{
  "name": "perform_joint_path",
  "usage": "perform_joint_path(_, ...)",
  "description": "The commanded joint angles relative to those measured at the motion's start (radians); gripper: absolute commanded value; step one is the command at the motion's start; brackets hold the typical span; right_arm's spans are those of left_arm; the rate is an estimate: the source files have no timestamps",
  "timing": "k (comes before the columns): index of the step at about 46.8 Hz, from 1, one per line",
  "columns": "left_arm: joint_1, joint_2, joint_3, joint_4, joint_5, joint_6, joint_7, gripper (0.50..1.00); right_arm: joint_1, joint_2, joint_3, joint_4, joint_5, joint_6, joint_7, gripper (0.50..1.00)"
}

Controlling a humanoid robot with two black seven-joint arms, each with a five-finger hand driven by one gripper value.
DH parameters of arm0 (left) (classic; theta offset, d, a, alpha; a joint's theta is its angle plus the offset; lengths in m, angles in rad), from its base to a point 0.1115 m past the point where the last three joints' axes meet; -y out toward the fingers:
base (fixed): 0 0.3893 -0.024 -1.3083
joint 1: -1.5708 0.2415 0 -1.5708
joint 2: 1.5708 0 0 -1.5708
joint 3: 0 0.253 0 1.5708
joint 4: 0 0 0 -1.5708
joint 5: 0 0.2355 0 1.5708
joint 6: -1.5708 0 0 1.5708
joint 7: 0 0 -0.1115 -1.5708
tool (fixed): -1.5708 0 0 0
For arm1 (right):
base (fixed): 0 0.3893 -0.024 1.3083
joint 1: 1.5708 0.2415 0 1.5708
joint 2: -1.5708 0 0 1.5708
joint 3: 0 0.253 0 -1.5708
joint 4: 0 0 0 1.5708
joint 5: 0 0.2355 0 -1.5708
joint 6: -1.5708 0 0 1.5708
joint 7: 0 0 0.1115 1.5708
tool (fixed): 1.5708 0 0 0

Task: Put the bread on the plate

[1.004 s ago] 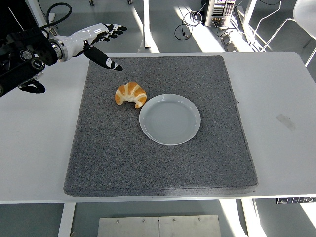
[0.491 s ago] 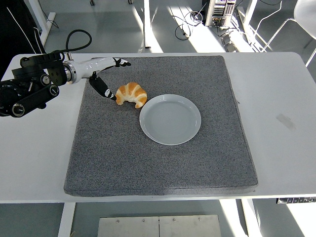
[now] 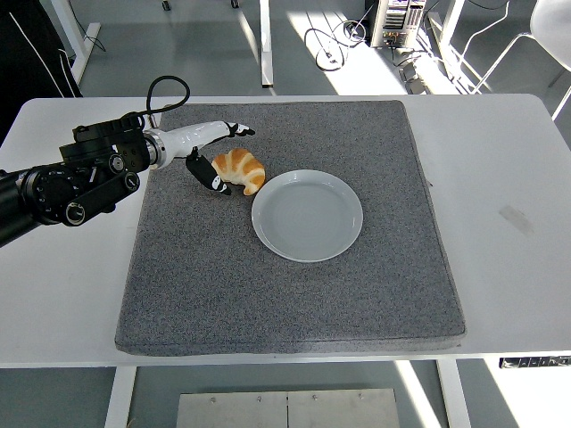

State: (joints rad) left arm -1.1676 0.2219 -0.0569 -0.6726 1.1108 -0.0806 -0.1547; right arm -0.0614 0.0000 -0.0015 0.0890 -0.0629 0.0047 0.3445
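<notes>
A golden croissant [image 3: 241, 169] lies on the grey mat [image 3: 294, 285], just left of a white round plate [image 3: 308, 215], touching or almost touching its rim. My left hand [image 3: 221, 157] reaches in from the left and brackets the croissant's left side. Its fingers [image 3: 234, 130] stretch along the far side and the thumb [image 3: 211, 176] lies at the near side. The hand is spread and has not closed on the bread. The right hand is not in view.
The grey mat covers the middle of the white table [image 3: 508, 223]. My left forearm [image 3: 85, 174] lies over the table's left part. Cables and furniture legs show on the floor beyond the far edge.
My left hand has come down from above the mat's far left corner and moved right to the croissant, now flanking it. The croissant and plate have not moved.
</notes>
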Motion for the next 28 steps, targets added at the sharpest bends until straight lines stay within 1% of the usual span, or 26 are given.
perform_joint_path(1, -0.001, -0.01, 0.0, 0.014, 0.0, -0.001, -0.017, 0.981, 0.0, 0.0, 0.0, 0.0, 0.0, 0.0, 0.001, 1.0)
perform_joint_path(10, 0.0, -0.032, 0.002, 0.054, -0.002, 0.001, -0.023, 0.981, 0.0, 0.0, 0.0, 0.0, 0.0, 0.0, 0.001, 1.0)
perform_joint_path(15, 0.002, -0.032, 0.003, 0.059, -0.002, 0.001, -0.04, 0.981, 0.0, 0.0, 0.0, 0.0, 0.0, 0.0, -0.001, 1.0)
perform_joint_path(28, 0.011, -0.058, 0.003, 0.114, -0.002, 0.001, -0.043, 0.98, 0.0, 0.0, 0.0, 0.0, 0.0, 0.0, 0.001, 1.0)
